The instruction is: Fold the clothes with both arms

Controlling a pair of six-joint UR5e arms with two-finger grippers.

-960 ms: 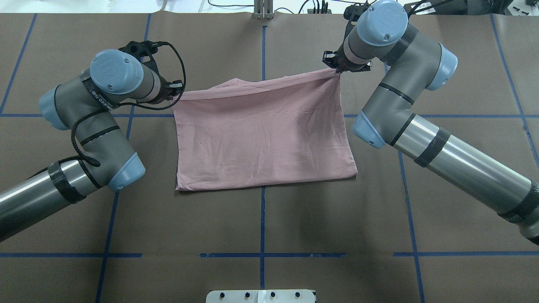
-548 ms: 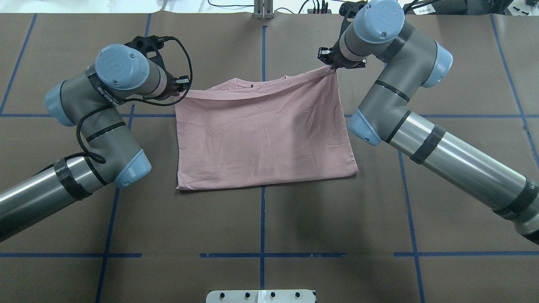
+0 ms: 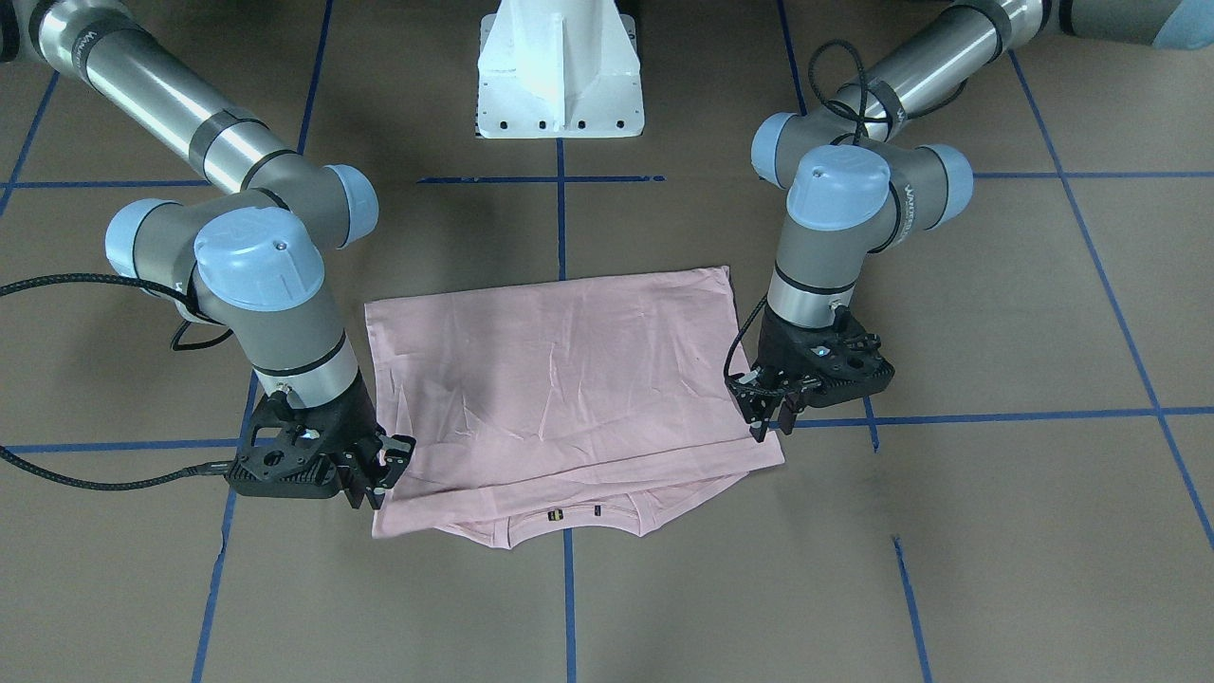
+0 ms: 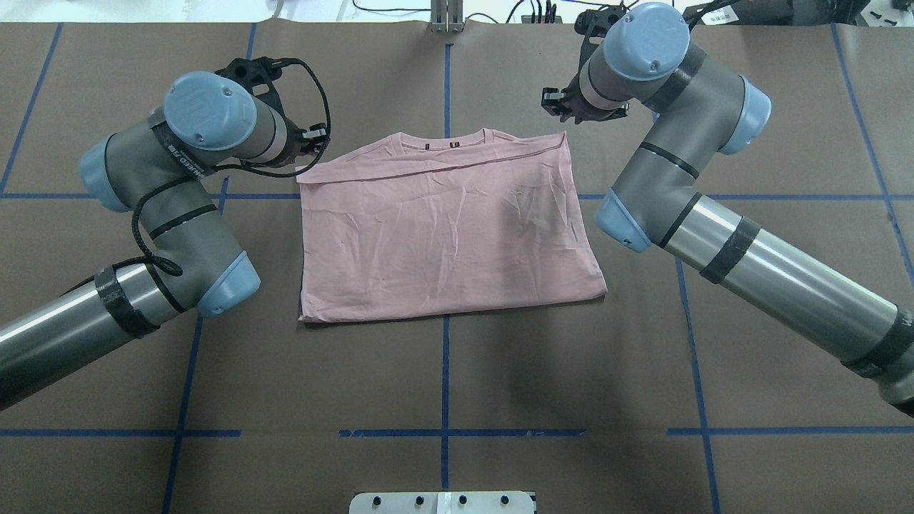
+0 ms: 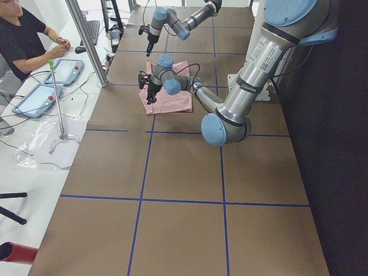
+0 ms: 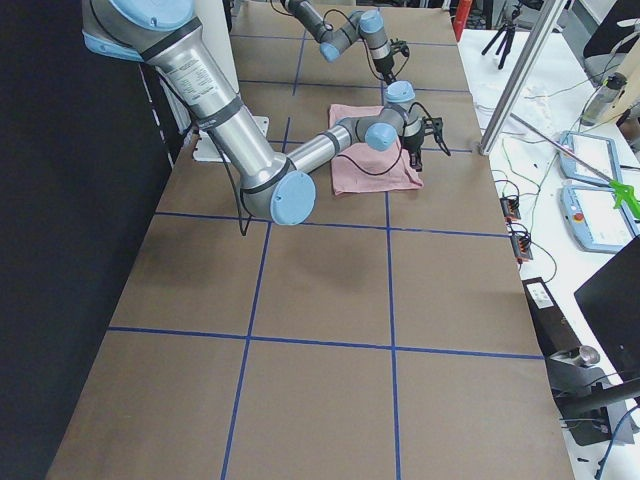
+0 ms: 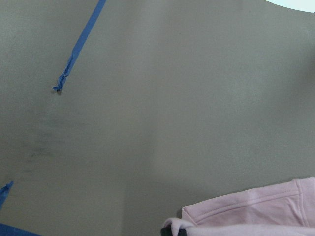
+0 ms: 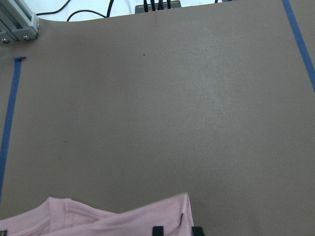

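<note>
The left arm (image 4: 178, 185) reaches over the bench (image 4: 443, 385), and the left hand (image 4: 315, 137) sits low at the shirt's far left corner. The left wrist view shows 2 dark fingertips (image 7: 175, 232) with a bit of pink hem bunched against them. I cannot tell whether this hand is clenched on the cloth or released.

The pink shirt (image 4: 443, 228) lies flat mid-bench between the arms, folded in 2 layers with the plain side up. Its collar (image 4: 443, 140) peeks past the top layer's far edge, and a blue tape line (image 4: 444, 371) runs under it.

The right hand (image 4: 560, 108) hovers just beyond the far right corner, released. Its 2 fingertips (image 8: 157, 230) are apart, and the corner lies flat below them.
</note>
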